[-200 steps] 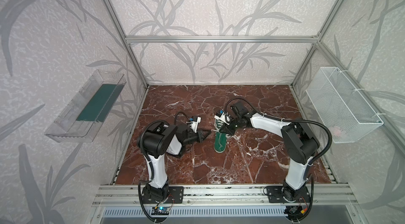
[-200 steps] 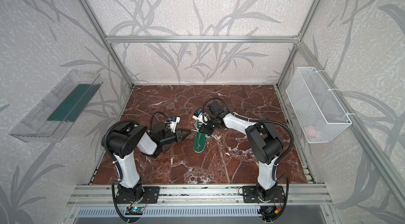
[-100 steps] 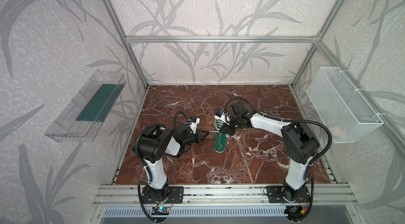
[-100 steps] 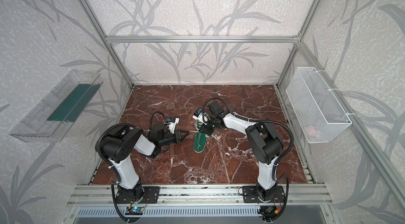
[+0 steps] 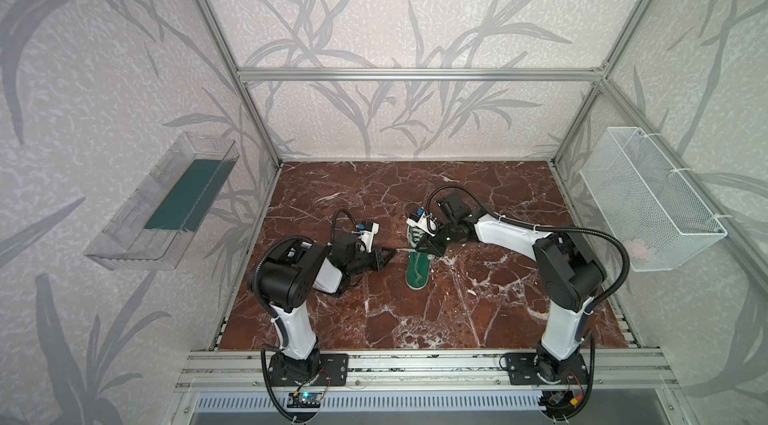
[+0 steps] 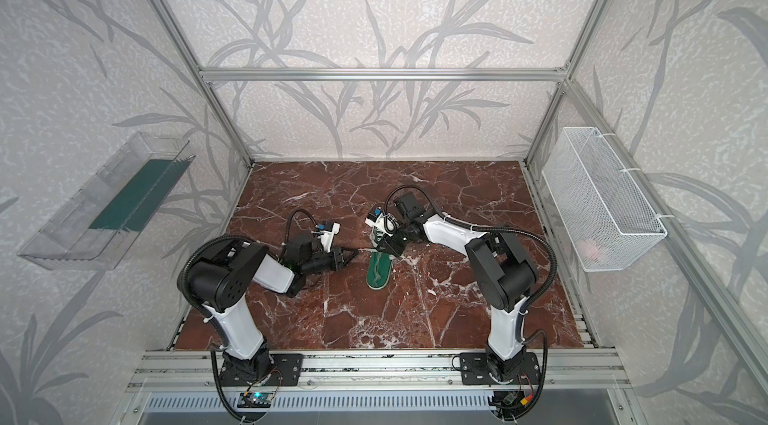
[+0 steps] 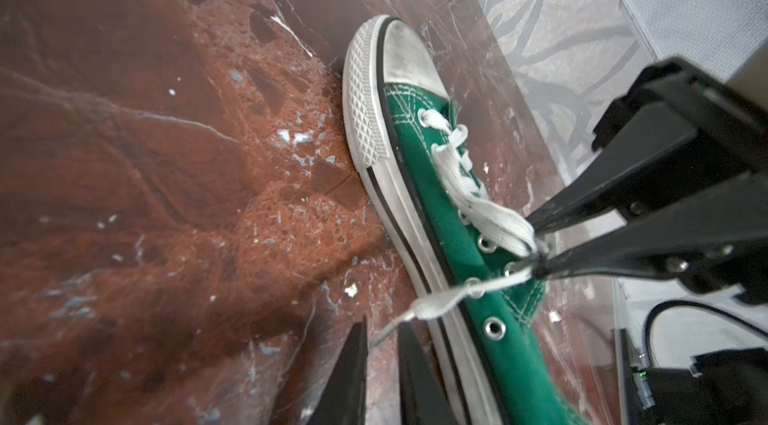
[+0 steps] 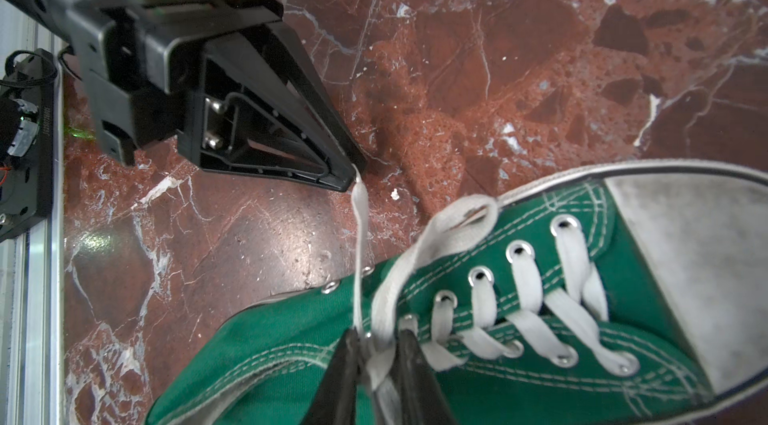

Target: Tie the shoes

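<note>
Left hand (image 7: 384, 325) parted, sneaker (image 7: 415, 165) on red marble (image 5: 415, 319), leaf-patterned walls (image 5: 415, 28)

A small green canvas low-top sneaker (image 5: 417, 275) stands on its sole near the middle of a red marble tabletop (image 5: 457, 319). It has a scuffed white rubber toe cap (image 8: 690, 244) and a white sole edge. Its white laces (image 8: 536, 310) criss-cross through silver eyelets, untied; one end stretches sideways past the shoe.

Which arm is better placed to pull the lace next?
Right, likely: the right gripper is clamped on the laces over the shoe; the left gripper has jaws apart, the lace end loose between them.
</note>
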`<action>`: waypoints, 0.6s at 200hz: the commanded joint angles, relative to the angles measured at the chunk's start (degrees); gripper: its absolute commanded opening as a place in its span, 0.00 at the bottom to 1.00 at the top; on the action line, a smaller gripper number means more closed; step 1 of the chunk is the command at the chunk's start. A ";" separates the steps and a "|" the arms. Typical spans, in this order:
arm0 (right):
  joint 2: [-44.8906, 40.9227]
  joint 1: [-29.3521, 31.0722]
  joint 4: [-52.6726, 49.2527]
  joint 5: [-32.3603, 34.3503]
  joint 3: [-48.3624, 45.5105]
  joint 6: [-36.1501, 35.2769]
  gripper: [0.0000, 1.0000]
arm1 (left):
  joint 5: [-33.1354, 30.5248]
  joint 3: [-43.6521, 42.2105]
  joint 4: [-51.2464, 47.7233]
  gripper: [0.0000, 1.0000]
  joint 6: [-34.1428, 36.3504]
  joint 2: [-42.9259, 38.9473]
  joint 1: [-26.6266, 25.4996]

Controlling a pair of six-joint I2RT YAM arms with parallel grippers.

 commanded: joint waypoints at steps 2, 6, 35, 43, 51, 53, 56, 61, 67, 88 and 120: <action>-0.17 0.09 0.25 -1.47 0.61 0.29 0.22 | 0.72 0.55 0.38 0.40 -0.23 -3.05 0.40; -0.19 0.09 0.26 -1.61 0.72 0.29 0.23 | 0.69 0.55 0.17 0.43 -0.35 -3.50 0.41; -0.43 0.03 0.52 -1.75 0.47 0.29 0.24 | -0.67 1.24 -6.07 0.55 1.09 -8.35 0.33; -0.62 0.05 0.78 -1.66 0.20 0.20 0.24 | -0.72 2.00 -8.82 0.55 1.82 -9.57 0.32; -0.80 0.01 1.04 -1.57 0.09 0.12 0.25 | -0.65 3.05 -11.43 0.55 2.44 -10.57 0.24; -0.80 0.03 1.04 -1.57 0.08 0.11 0.25 | -0.64 3.27 -11.90 0.55 2.59 -10.69 0.19; -0.80 0.06 1.04 -1.57 0.05 0.04 0.25 | -0.60 3.74 -12.49 0.55 2.70 -11.00 0.08; -0.80 0.02 1.04 -1.57 0.00 0.02 0.24 | -0.49 4.38 -13.46 0.55 2.81 -11.22 -0.11; -0.73 0.03 0.96 -1.51 0.05 0.02 0.24 | -0.52 5.18 -14.33 0.55 2.91 -11.20 -0.44; -0.63 0.07 1.37 -1.48 -0.06 0.24 0.24 | -0.04 8.04 -16.68 0.55 3.01 -9.85 -1.91; -0.76 0.08 1.63 -1.52 -0.23 0.38 0.24 | 0.11 10.47 -16.98 0.55 2.75 -6.38 -3.91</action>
